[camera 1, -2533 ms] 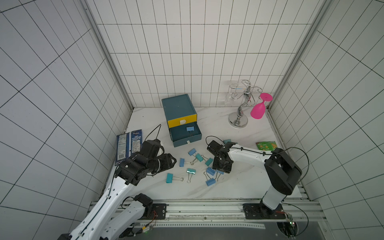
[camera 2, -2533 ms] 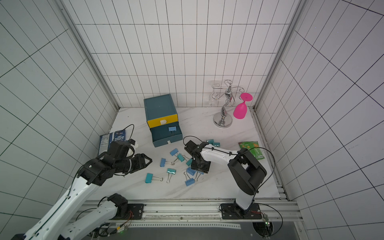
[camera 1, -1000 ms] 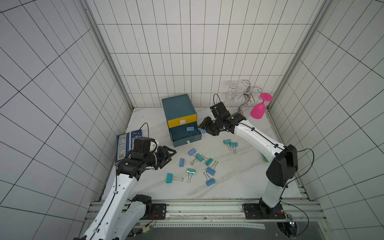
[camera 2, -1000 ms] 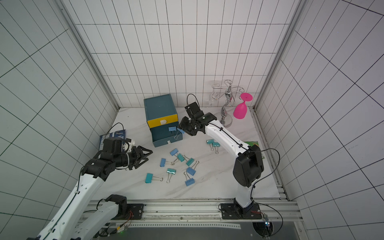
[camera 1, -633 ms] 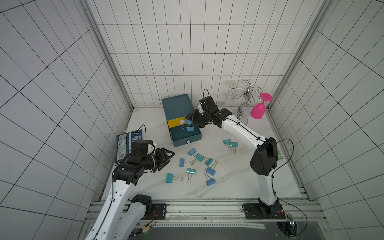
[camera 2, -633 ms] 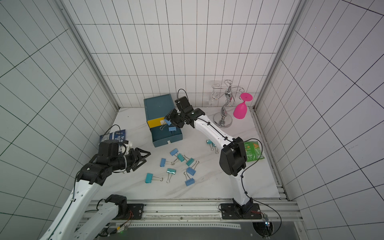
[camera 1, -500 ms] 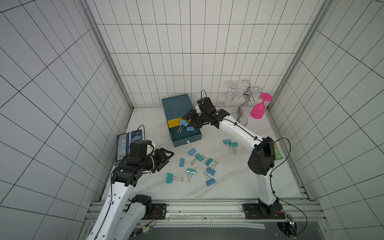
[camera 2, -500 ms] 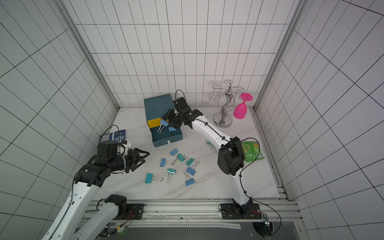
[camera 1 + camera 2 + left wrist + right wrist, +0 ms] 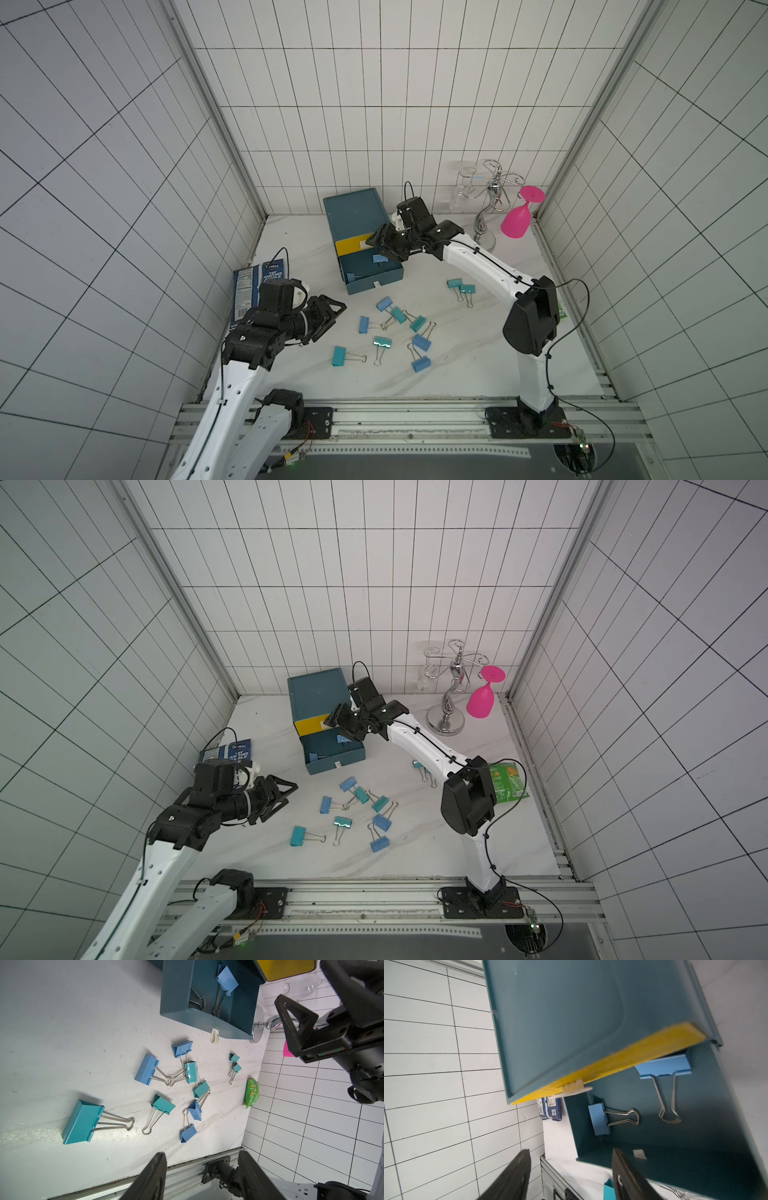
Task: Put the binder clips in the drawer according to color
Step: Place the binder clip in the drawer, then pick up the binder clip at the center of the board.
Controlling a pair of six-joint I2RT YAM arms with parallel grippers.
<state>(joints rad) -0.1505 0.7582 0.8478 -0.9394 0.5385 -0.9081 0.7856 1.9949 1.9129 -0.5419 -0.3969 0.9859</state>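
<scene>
The drawer cabinet stands at the back, its yellow top drawer shut and a teal drawer pulled out. Two light-blue binder clips lie inside the teal drawer. My right gripper hovers open and empty over that drawer, by the yellow front. Several light-blue and teal binder clips lie scattered on the table in front, and two teal clips lie apart to the right. My left gripper hangs open and empty, left of the pile.
A dark-blue snack packet lies by the left wall, partly under my left arm. A green packet lies near the right wall. At the back right stands a metal glass rack with a pink glass and a clear glass.
My right gripper carried a light-blue clip from the pile to the open teal drawer and let go; the clip now lies inside. My left arm shifted only slightly, still open.
</scene>
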